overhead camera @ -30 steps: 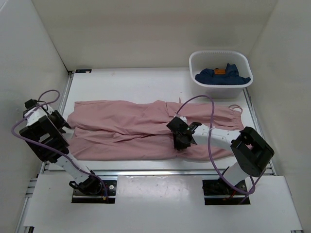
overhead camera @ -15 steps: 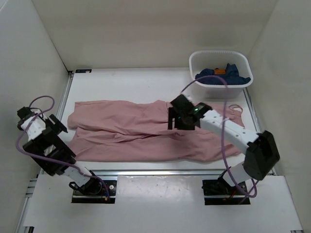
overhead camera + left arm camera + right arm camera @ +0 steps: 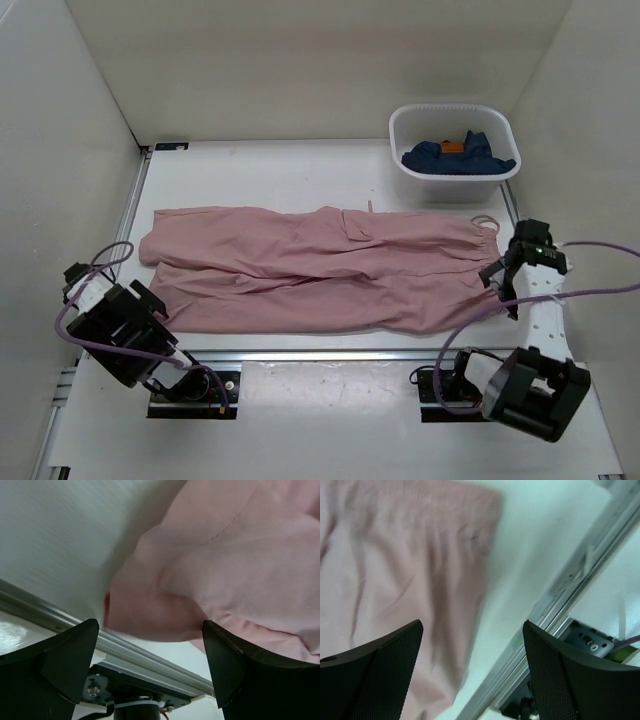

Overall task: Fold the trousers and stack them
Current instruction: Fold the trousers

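The dusty-pink trousers (image 3: 310,268) lie spread flat across the table, legs to the left and waist to the right, with a drawstring (image 3: 487,222) looping out at the far right. My left gripper (image 3: 152,303) hovers open just off the leg ends at the near left. In the left wrist view the left gripper (image 3: 150,657) has nothing between its fingers and pink cloth (image 3: 235,565) lies beyond them. My right gripper (image 3: 497,283) stands open beside the waist end. In the right wrist view the right gripper (image 3: 472,667) is empty above the trousers' edge (image 3: 395,570).
A white basket (image 3: 402,128) at the back right holds dark blue garments (image 3: 458,158) with an orange patch. A metal rail (image 3: 320,353) runs along the table's near edge. White walls close in on the left, back and right.
The right gripper let go of the trousers' middle and swung back to the right edge. The left gripper opened and the left arm dropped toward the near left corner.
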`<state>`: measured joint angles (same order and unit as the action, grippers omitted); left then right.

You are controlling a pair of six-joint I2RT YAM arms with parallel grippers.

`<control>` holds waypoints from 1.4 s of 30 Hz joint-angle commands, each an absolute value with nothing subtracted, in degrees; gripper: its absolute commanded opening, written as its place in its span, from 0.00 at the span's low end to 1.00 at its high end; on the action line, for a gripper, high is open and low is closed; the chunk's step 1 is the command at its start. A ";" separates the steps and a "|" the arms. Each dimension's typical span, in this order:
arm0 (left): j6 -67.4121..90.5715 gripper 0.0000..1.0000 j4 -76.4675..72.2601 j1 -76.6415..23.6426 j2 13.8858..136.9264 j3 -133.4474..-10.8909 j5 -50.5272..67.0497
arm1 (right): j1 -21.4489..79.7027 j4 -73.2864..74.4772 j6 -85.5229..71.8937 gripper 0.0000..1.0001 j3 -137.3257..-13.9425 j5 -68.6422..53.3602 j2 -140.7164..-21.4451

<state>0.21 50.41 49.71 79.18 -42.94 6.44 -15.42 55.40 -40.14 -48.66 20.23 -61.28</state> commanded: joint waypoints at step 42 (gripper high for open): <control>0.00 0.89 45.99 31.59 74.62 -48.88 1.50 | -18.11 47.21 -39.48 0.82 -54.66 20.32 -62.90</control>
